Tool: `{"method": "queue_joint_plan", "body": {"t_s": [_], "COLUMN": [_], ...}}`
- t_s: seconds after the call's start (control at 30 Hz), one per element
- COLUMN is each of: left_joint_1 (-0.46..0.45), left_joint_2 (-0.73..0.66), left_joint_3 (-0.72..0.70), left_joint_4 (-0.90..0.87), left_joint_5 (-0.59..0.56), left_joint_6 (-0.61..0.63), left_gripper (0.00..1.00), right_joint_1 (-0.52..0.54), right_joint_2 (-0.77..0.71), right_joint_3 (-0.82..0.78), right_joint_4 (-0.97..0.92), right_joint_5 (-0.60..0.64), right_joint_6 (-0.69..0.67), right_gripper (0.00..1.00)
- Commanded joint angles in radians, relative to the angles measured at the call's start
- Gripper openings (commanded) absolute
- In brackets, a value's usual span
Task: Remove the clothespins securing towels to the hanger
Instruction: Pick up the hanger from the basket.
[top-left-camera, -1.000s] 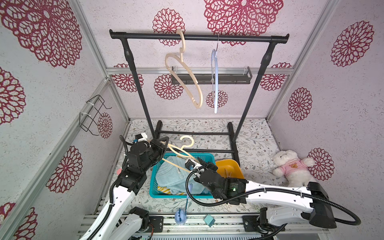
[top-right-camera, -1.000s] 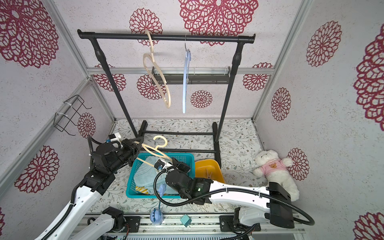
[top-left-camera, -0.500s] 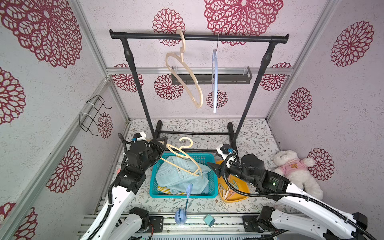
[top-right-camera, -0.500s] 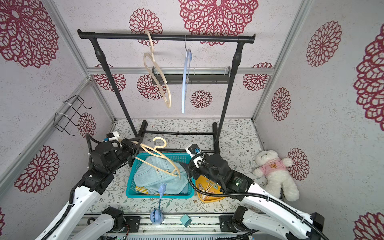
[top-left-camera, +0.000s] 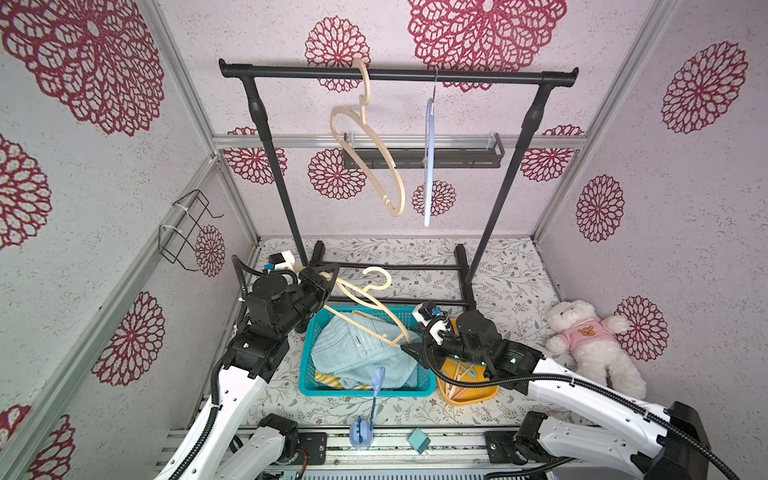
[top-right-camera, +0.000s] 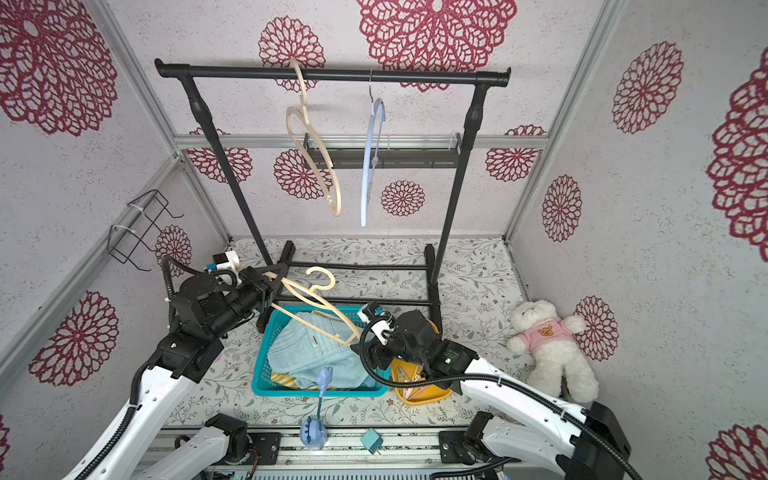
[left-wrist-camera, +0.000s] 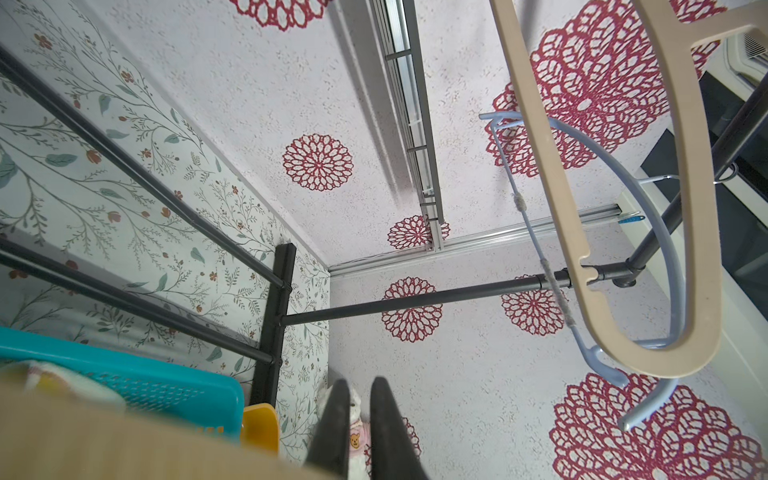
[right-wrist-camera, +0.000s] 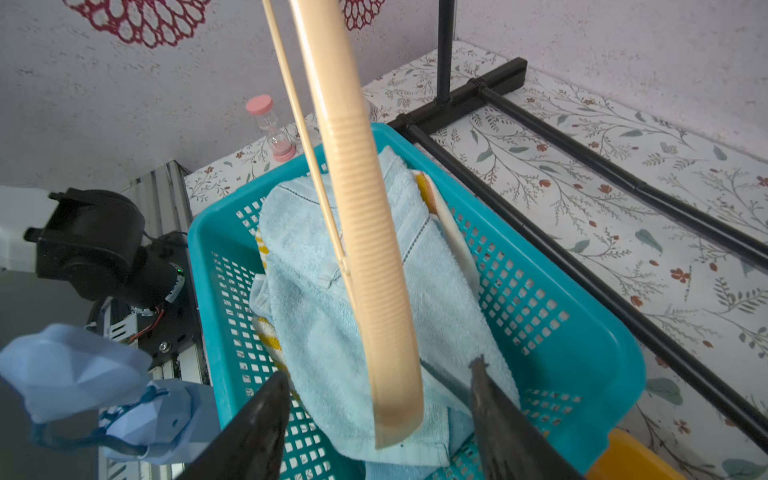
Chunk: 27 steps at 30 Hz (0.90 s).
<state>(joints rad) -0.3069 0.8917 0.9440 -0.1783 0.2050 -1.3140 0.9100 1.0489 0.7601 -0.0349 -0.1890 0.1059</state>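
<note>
Booth: floral mat (top-left-camera: 415, 249) on the floor, white walls (top-left-camera: 124, 174) with red rosettes, black rack (top-left-camera: 395, 75) upper centre.

Left gripper (top-left-camera: 323, 281), centre-left, is clamped on one end of the held hanger (top-left-camera: 365, 307), which is tilted over the teal basket (top-left-camera: 365, 390). Right gripper (right-wrist-camera: 378, 370), lower centre, has its jaws spread either side of the hanger's other end, not touching it. Hangers: 3, with a beige hanger (top-left-camera: 370, 158) and a blue hanger (top-left-camera: 428, 166) on the rack. Towels (top-left-camera: 357, 349) are in the basket, 2 visible. Clothespins (top-left-camera: 457, 372) are in the yellow tray (top-left-camera: 469, 399); count unclear.

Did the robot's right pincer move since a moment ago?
Yes. The right pincer swung from beside the yellow tray back toward the teal basket, and now it is open at the hanger tip.
</note>
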Motion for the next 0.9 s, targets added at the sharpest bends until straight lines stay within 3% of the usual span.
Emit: {"method": "queue_joint_plan", "body": {"t_s": [0.0,0.17,0.23,0.3,0.43,0.53,0.57,0.63,0.7,0.87], "left_joint_1": [0.005,0.007,0.007,0.011,0.019,0.023,0.024,0.023,0.022,0.023], "left_joint_2": [-0.001,-0.002,-0.004,-0.006,-0.013,-0.013,-0.013,-0.011,-0.011,-0.020], "left_joint_3": [0.023,0.007,0.004,0.004,0.004,0.013,0.019,0.054,0.098,0.196], "left_joint_4": [0.022,0.064,0.073,0.072,0.072,0.046,0.028,-0.047,-0.133,-0.318], "left_joint_5": [0.023,0.034,0.036,0.038,0.043,0.042,0.042,0.037,0.037,0.050], "left_joint_6": [-0.024,-0.049,-0.053,-0.055,-0.050,-0.037,-0.026,0.021,0.080,0.218], "left_gripper": [0.00,0.00,0.00,0.00,0.00,0.00,0.07,0.56,0.80,0.88], "right_joint_1": [-0.011,-0.014,-0.014,-0.015,-0.017,-0.018,-0.017,-0.017,-0.018,-0.016], "right_joint_2": [0.021,0.084,0.104,0.108,0.078,0.040,0.028,0.001,-0.028,-0.097], "right_joint_3": [0.051,0.079,0.086,0.086,0.076,0.069,0.069,0.075,0.092,0.141], "right_joint_4": [0.072,0.093,0.104,0.114,0.132,0.140,0.137,0.111,0.058,-0.174], "right_joint_5": [-0.058,-0.103,-0.121,-0.128,-0.126,-0.113,-0.107,-0.069,0.005,0.237], "right_joint_6": [-0.007,-0.009,-0.004,0.000,0.009,0.028,0.035,0.052,0.071,0.108], "right_gripper": [0.68,0.65,0.59,0.46,0.00,0.00,0.00,0.00,0.00,0.00]}}
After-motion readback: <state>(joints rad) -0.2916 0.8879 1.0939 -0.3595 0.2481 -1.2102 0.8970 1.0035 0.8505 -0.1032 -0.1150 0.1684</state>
